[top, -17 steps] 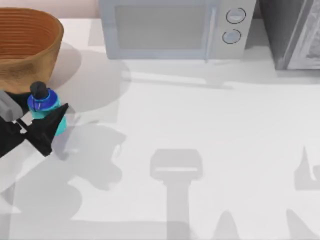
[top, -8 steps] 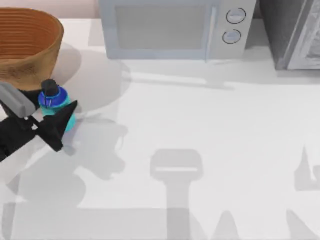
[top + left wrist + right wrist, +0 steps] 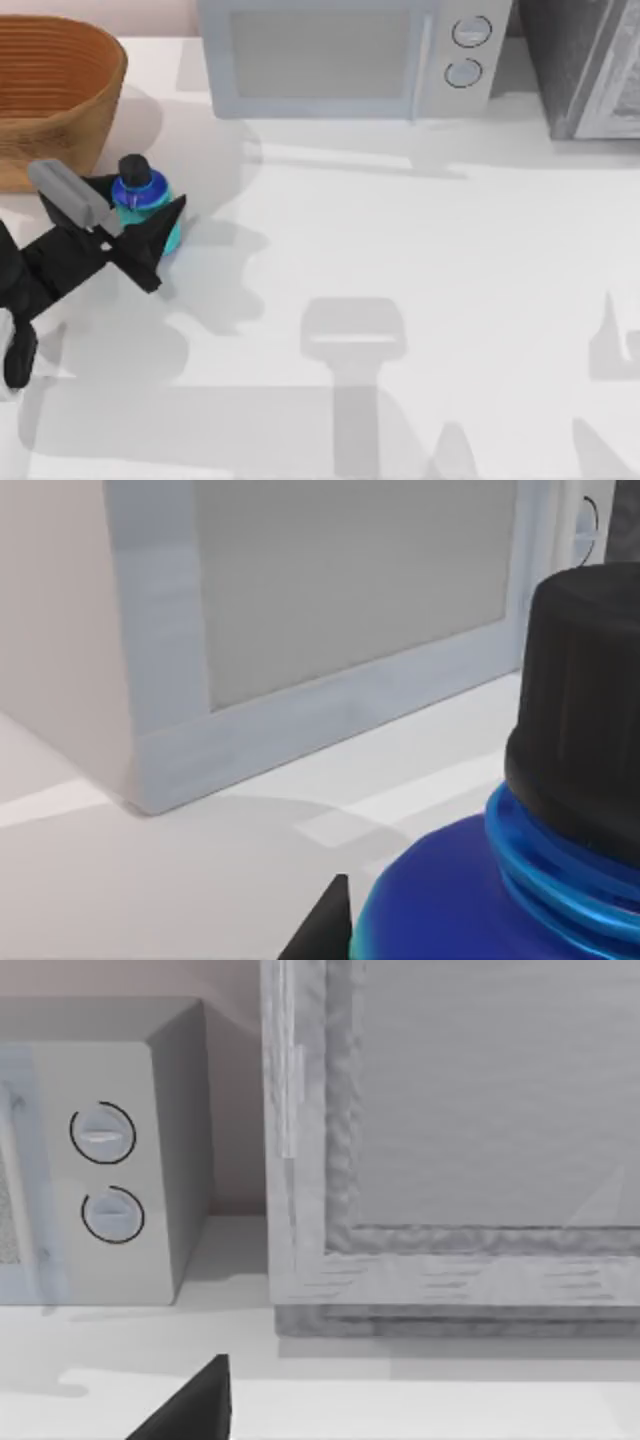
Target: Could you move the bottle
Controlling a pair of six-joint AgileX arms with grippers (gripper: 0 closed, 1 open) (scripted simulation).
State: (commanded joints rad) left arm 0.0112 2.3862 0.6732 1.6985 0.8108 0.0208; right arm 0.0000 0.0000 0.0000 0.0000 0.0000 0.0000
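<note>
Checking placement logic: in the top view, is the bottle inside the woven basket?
No. The bottle stands on the white table beside the basket, outside its rim, with the left gripper closed around it.

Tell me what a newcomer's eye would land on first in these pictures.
The bottle, cyan with a blue shoulder and black cap, stands out at the table's left, with the left gripper closed around it. Just behind it to the left sits the big woven basket. A grey microwave stands along the back edge.
</note>
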